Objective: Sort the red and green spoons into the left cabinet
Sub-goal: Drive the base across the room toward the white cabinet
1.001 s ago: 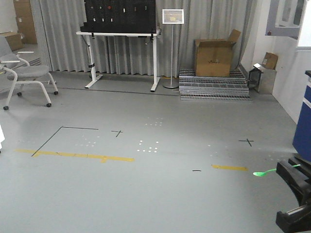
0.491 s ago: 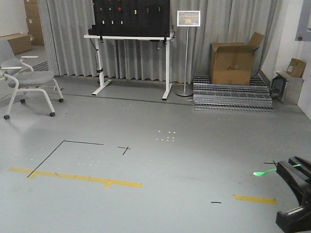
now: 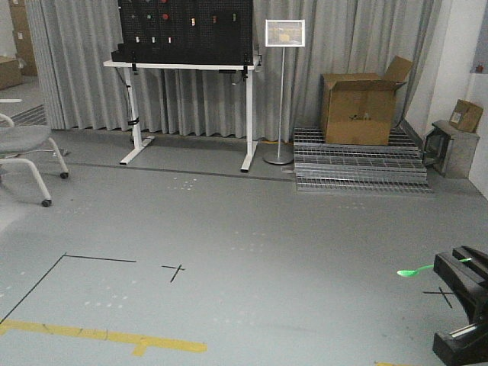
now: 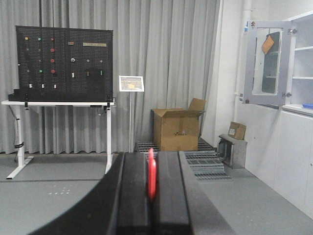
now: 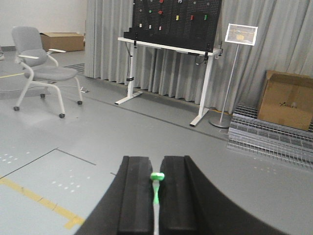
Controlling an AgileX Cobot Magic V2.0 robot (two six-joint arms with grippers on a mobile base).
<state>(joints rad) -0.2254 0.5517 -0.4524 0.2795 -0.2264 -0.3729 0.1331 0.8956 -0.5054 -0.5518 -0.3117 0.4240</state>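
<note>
Left gripper (image 4: 151, 164): your black fingers are pressed together, clamped on the red spoon (image 4: 152, 172).
Red spoon: sits edge-on in the slot between the fingers, its tip poking up just past the fingertips.
Right gripper (image 5: 156, 169): fingers closed, pinching the green spoon (image 5: 156, 193).
Green spoon: the handle runs down the narrow slot, with the small bowl end at the fingertips. In your front view it sticks out to the left of the gripper, above the floor and touching nothing else.
Floor (image 3: 305, 252): grey. There is a yellow tape line (image 3: 107, 335) near you, and a black tape corner (image 3: 65, 258) and a black cross (image 3: 174, 269) just beyond it.
Chair (image 5: 41, 58): grey with white legs on casters, off to your left.
Table (image 3: 183, 67): white frame, carrying a black pegboard (image 3: 187, 30) with small parts hung on it.
Sign stand (image 3: 284, 34): just right of the table.
Cardboard box (image 3: 358, 107): flaps open, sitting on stacked metal grates (image 3: 358, 164).
Open-door cabinet (image 4: 266, 63): pale, far right in your left wrist view. You can't tell whether it is the left cabinet.
Curtain (image 3: 76, 69): grey pleats across the back.
</note>
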